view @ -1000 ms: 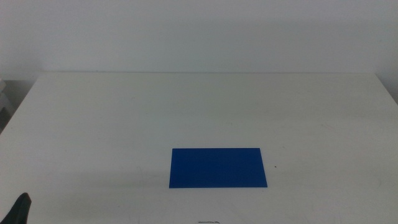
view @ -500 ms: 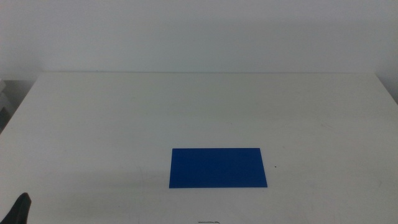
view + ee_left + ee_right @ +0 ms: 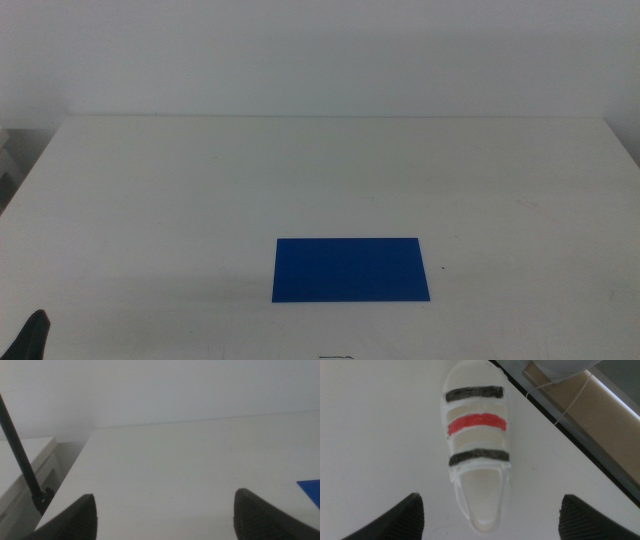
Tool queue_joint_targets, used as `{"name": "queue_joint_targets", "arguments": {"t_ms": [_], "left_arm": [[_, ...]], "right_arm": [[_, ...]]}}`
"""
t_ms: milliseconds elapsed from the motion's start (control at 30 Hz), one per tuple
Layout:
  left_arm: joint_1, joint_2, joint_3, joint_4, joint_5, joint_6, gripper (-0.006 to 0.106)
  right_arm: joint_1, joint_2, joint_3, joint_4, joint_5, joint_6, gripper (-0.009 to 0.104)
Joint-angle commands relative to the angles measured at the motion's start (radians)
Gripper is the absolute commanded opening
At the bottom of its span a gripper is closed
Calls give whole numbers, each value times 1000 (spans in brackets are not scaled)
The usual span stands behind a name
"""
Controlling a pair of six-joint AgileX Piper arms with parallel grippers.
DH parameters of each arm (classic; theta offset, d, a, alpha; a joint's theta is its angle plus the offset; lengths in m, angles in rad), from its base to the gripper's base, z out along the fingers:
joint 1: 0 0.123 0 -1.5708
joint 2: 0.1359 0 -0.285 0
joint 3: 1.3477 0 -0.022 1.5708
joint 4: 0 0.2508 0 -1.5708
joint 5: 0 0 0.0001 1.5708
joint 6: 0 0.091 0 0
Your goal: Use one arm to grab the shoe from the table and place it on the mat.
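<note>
The blue mat [image 3: 350, 269] lies flat on the white table [image 3: 200, 170], toward the front and a little right of centre. The middle view does not show the shoe. In the right wrist view the white shoe [image 3: 476, 422], with two dark straps and one red strap, lies sole-down on the table close to its edge. My right gripper [image 3: 491, 510] hovers over the shoe's heel end, open, with one jaw on each side and neither touching it. My left gripper [image 3: 165, 520] waits open at the front left corner [image 3: 33, 335], with a corner of the mat [image 3: 311, 489] in its view.
The table's edge [image 3: 555, 410] runs right beside the shoe, with a brown floor and a white cord beyond it. A dark rod [image 3: 20, 455] and a white cabinet [image 3: 25, 460] stand off the table's left side.
</note>
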Motion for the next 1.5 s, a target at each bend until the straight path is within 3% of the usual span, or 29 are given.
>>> {"name": "queue_joint_targets", "arguments": {"t_ms": [0, 333, 667, 800, 933, 1100, 1233, 1467], "left_arm": [[-4, -19, -3, -9, -83, -15, 94], [-4, -19, -3, -9, -83, -15, 94], [-4, -19, -3, -9, -83, -15, 94], [-4, -19, -3, -9, -83, -15, 94], [-4, -19, -3, -9, -83, -15, 94], [-4, -19, -3, -9, -83, -15, 94], [-4, -19, -3, -9, -83, -15, 94], [-4, -19, -3, -9, -83, -15, 94]], "right_arm": [[-8, -16, -32, -26, -37, -1, 86], [-8, 55, -32, -87, -89, 38, 81], [-8, 112, -32, -91, -107, 44, 67], [-8, 115, -32, -91, -107, 66, 40], [-3, 108, -32, -91, -94, 70, -2], [25, 31, -32, -88, -58, 119, -1], [79, -36, -32, -48, -12, 188, -1], [335, -69, -32, -31, -6, 412, 1]]}}
